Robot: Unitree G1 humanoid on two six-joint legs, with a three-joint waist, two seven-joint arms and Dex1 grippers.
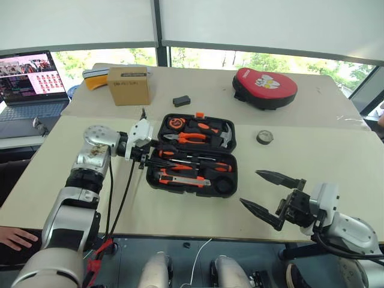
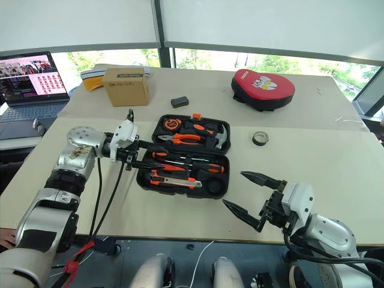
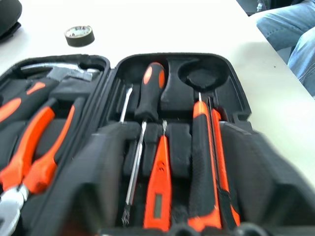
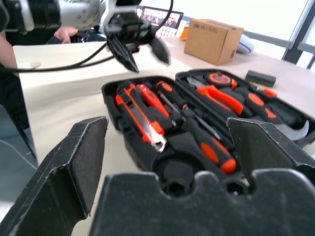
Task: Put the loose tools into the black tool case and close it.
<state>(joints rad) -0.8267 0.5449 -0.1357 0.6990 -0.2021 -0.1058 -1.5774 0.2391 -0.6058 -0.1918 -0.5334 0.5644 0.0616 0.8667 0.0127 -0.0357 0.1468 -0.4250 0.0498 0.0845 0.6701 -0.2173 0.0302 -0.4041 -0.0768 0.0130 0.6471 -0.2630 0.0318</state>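
Case open, tape roll still out

Your right gripper (image 1: 270,195) hangs wide and empty at the counter's (image 1: 312,144) near edge. Beyond it, the left gripper (image 4: 140,51), part-open and empty, hovers beside the open black tool case (image 1: 192,156). The tape roll (image 1: 264,137) lies farther right.

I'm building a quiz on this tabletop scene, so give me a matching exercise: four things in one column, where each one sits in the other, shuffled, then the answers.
Things:
1. tape roll
2. utility knife
3. cardboard box
4. red-and-black mitt

Places:
A. far side of the table, towards the robot's right
B. inside the open black tool case
C. far side of the table, near the laptop
D. loose on the table, right of the case

Pairs: 1-D, 2-B, 3-C, 4-A
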